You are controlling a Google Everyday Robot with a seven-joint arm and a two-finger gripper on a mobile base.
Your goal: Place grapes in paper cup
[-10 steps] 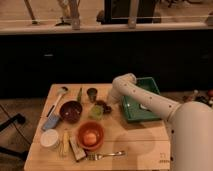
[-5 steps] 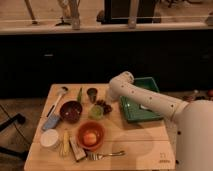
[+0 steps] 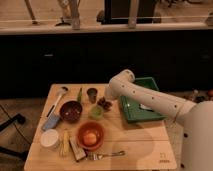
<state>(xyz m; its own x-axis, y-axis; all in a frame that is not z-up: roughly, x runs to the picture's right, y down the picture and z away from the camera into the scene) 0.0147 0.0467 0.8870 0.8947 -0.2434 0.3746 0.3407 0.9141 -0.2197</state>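
Note:
The grapes, a small dark reddish bunch, hang from my gripper just above the wooden table near its middle back. The paper cup, small and brown, stands upright just left of them. My gripper is at the end of the white arm, which reaches in from the right. The gripper hangs right above the grapes' far right side and is partly hidden by the wrist.
A green tray lies right of the grapes, under the arm. A dark bowl, a small green item, an orange bowl holding an orange fruit, a white cup, a fork and a ladle stand around.
The arm has risen a little, and the gripper has lifted the grapes. The other objects on the table have not moved.

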